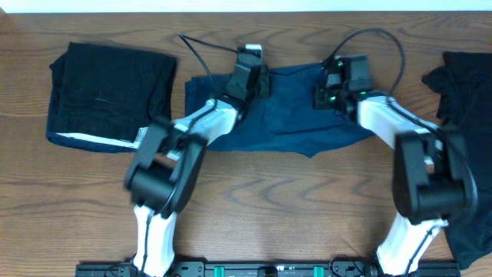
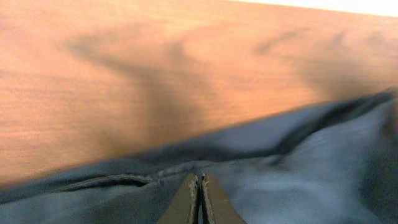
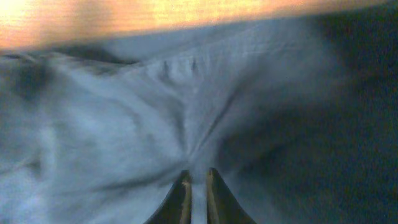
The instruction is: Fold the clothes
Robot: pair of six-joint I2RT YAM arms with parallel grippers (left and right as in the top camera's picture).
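Just plain navy cloth [image 1: 286, 115]

free table [image 1: 292, 200]: wide bare strip in front of the navy cloth [image 1: 284, 127], between the two arm bases; open passage. second bare strip along the far edge, beyond the cloth.
left: narrow bare gap between the folded black piece [image 1: 108, 96] and the navy cloth, partly crossed by the left arm [image 1: 192, 131].
right: black cloth [image 1: 469, 92] fills the table's right edge, well apart from the navy cloth; bare wood between, crossed by the right arm [image 1: 400, 123].
cables [image 1: 377, 31] loop over the far strip.
left tool [image 2: 200, 202] and right tool [image 3: 196, 199]: tips above the navy cloth, a little room beneath.
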